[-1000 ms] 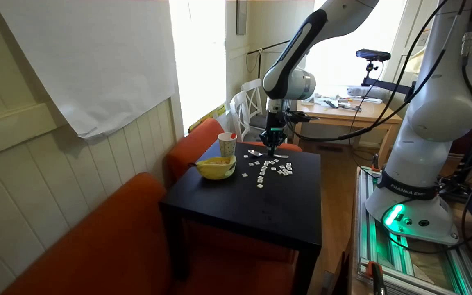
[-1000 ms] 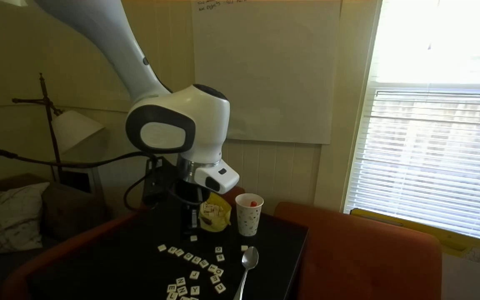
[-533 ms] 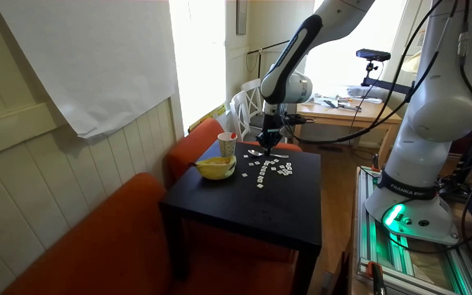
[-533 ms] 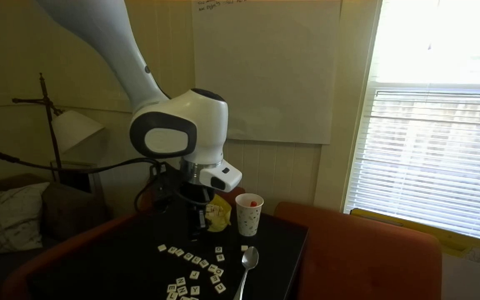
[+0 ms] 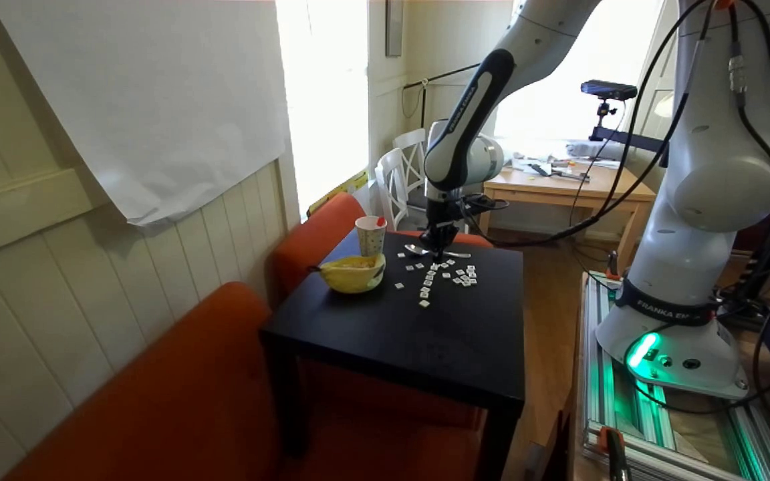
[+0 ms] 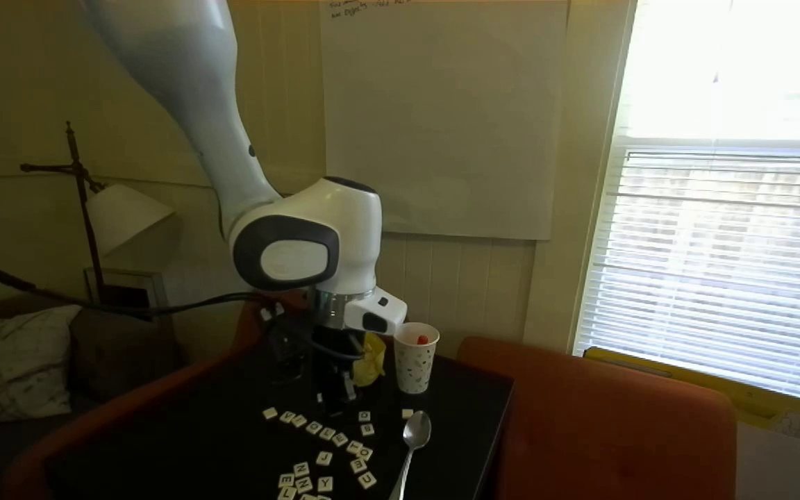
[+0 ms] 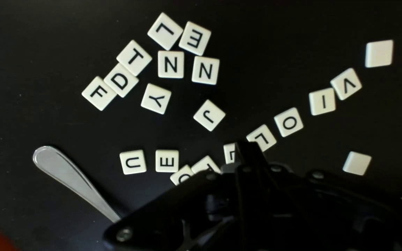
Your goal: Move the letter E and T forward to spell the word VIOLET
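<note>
White letter tiles lie on the black table. In the wrist view V point(image 7: 346, 84), I point(image 7: 322, 101), O point(image 7: 288, 122) and L point(image 7: 262, 137) form a slanting row. The E point(image 7: 228, 153) is partly hidden behind my fingertips and the T point(image 7: 205, 164) is partly covered by my gripper point(image 7: 248, 146). The E point(image 6: 340, 439) and T point(image 6: 354, 447) also show in an exterior view, further along the row. My gripper is shut with nothing seen between its fingers. It also shows in both exterior views point(image 5: 438, 256) point(image 6: 334, 408), low over the table near the row; contact cannot be told.
Another O point(image 7: 181, 175) lies against the T, with another E point(image 7: 167, 161) and a U point(image 7: 133, 162) beside it. A J point(image 7: 209, 115) and several other tiles lie nearby. A spoon point(image 6: 417, 432), patterned cup point(image 6: 414, 364) and yellow bowl point(image 5: 351, 277) stand on the table point(image 5: 418, 341).
My gripper has come down toward the table, shifting slightly right in an exterior view. The tile row has not visibly moved.
</note>
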